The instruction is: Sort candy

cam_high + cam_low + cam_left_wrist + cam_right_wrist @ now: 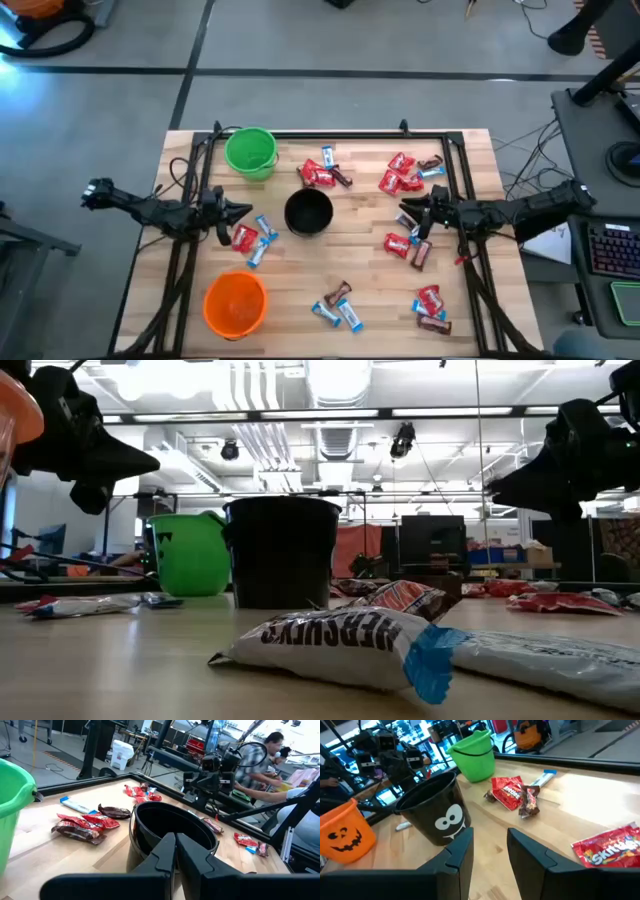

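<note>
A crinkled Hershey's bar [340, 645] in shiny white-and-blue wrap lies closest in the low view, with more glossy red, blue and brown candy [402, 178] scattered over the plank table [290, 300] all around the round black cup [308, 212]. Left of that cup the left gripper [243, 210] hovers with fingers pressed together, holding nothing; right of it the right gripper [407, 212] hangs slightly parted and empty, a green cup [250, 152] and orange cup [235, 303] beyond.
</note>
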